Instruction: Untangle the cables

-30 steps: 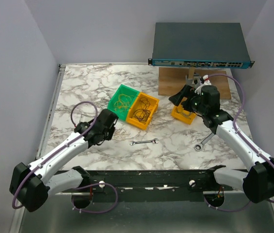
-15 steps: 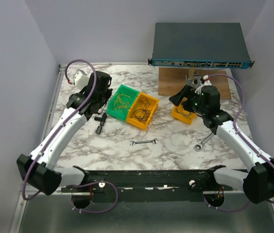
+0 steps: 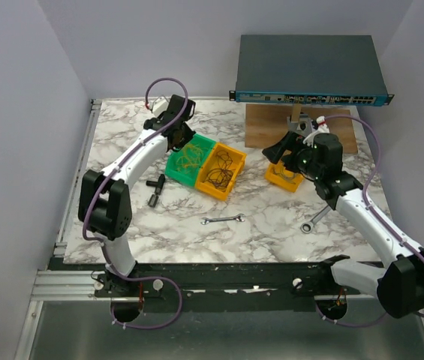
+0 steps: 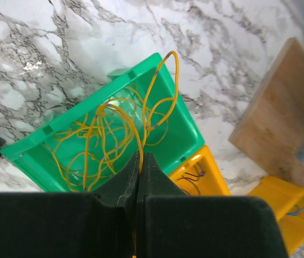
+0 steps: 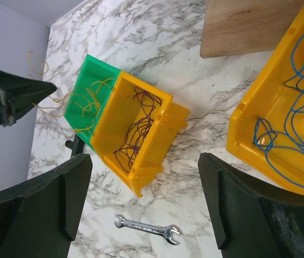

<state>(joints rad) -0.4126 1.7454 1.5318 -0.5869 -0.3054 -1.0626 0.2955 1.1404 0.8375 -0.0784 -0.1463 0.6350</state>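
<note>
Pinching a hair-fine yellow-orange wire [image 4: 135, 131] between tightly closed jaws, the left gripper [image 4: 139, 161] hangs over a glossy green plastic bin [image 4: 186, 134] holding the rest of that curly tangle. Dark wires [image 5: 135, 134] coil in the adjoining yellow bin [image 5: 111, 118]. Blue wires [image 5: 267, 134] loop inside a separate yellow bin [image 5: 248, 142] near the right gripper [image 5: 146, 172], its jaws wide apart above the veined marble tabletop [image 5: 195, 91].

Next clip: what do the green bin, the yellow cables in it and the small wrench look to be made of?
Green bin: moulded plastic, slightly glossy, judging by its even colour and soft highlights. Yellow cables: hair-fine wire, probably plastic-sheathed, holding springy loops; the core is not visible. Wrench: bare metal, silvery and reflective.
</note>
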